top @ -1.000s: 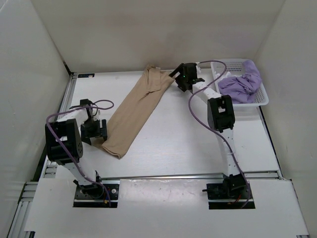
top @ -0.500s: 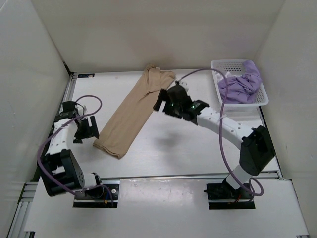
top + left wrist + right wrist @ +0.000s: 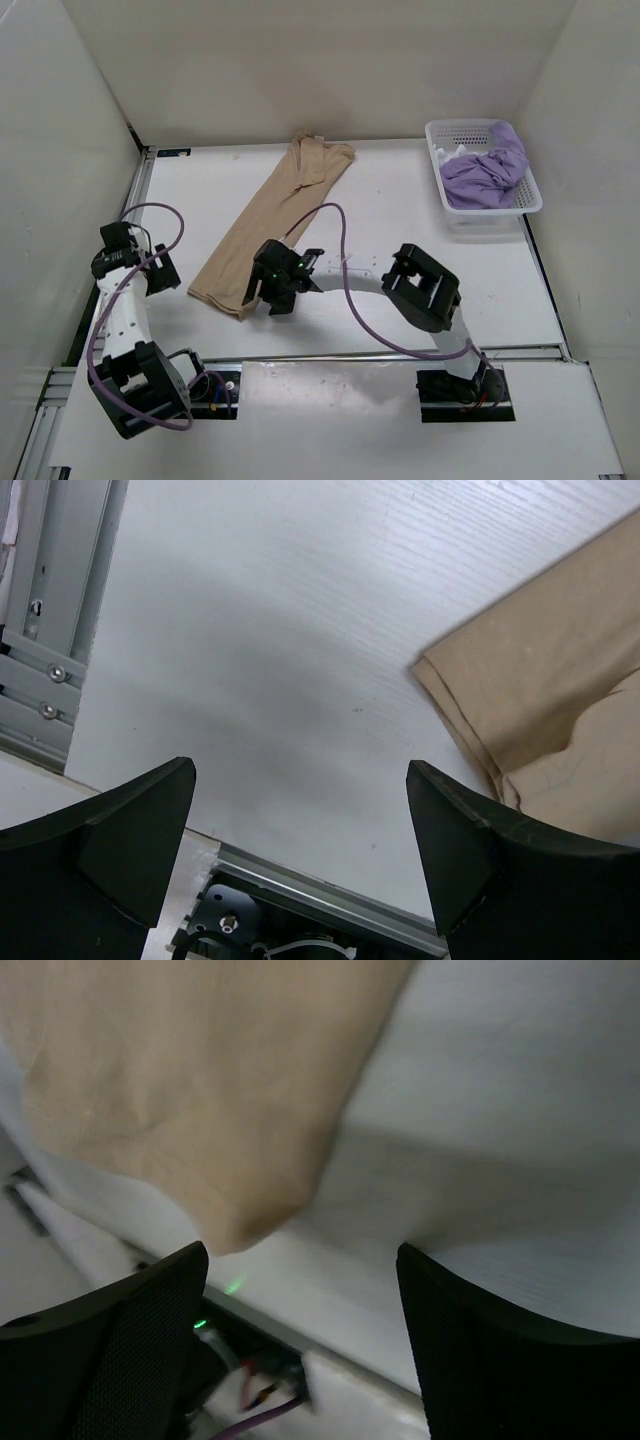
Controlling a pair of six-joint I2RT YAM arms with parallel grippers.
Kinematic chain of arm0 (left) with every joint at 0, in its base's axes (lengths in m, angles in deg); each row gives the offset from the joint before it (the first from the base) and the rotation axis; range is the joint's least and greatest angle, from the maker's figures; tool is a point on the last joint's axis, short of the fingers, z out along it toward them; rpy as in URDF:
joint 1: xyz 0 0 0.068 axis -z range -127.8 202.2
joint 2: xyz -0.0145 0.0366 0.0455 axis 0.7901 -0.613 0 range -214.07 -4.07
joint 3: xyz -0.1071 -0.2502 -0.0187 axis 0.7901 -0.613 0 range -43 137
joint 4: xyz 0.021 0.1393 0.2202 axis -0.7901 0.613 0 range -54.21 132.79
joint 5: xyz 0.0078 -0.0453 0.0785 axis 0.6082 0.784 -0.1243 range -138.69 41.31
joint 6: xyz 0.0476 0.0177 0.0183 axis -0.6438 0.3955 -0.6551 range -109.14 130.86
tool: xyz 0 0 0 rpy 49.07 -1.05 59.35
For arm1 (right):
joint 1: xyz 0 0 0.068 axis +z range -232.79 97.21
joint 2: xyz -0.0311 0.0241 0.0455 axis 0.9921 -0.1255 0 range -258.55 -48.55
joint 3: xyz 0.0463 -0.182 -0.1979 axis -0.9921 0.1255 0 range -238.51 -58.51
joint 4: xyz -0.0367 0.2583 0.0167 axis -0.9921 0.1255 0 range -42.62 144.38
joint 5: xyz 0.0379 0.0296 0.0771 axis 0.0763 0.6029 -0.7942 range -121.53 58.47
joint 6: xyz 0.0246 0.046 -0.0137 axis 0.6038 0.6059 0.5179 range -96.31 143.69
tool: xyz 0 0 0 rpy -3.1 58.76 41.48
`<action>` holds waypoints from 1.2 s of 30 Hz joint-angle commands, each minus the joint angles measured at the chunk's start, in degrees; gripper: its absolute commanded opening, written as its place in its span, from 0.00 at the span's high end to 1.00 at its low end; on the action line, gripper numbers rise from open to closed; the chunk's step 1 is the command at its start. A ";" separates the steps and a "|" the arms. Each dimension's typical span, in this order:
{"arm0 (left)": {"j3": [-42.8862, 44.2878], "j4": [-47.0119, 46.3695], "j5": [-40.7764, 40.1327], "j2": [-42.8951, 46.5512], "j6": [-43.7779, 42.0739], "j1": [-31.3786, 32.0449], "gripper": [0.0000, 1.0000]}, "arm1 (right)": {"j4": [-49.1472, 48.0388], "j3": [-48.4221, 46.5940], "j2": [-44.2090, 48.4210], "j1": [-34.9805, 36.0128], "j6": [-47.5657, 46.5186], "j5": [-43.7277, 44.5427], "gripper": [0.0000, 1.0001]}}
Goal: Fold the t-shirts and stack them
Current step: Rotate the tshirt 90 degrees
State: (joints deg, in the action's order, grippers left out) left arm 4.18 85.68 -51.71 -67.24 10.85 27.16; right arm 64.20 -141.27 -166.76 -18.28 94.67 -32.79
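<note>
The tan t-shirt (image 3: pixel 270 220) lies folded into a long strip, running from the back middle of the table to the front left. Its near end shows in the left wrist view (image 3: pixel 560 710) and in the right wrist view (image 3: pixel 190 1090). My left gripper (image 3: pixel 150 275) is open and empty, left of the shirt's near end. My right gripper (image 3: pixel 270 295) is open and empty, just right of the shirt's near corner. The lavender t-shirt (image 3: pixel 488 170) is bunched in the white basket (image 3: pixel 530 205). A bit of white cloth (image 3: pixel 458 152) shows beside it.
The basket stands at the back right by the wall. White walls close in the left, back and right. An aluminium rail (image 3: pixel 60 670) runs along the table's left edge and another along the front edge (image 3: pixel 400 353).
My right arm has swung from the shirt's far end down to its near corner. My left gripper has drawn back left, away from the shirt. The shirt lies where it was.
</note>
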 commanded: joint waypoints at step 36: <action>7.48 14.45 0.48 2.45 0.01 46.45 0.05 | 6.82 46.99 43.94 -13.71 -24.74 -11.05 0.90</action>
State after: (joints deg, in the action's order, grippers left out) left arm 8.79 98.42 -51.84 -63.77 10.88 64.29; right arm 70.50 -94.67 -125.71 -31.85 75.37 -42.32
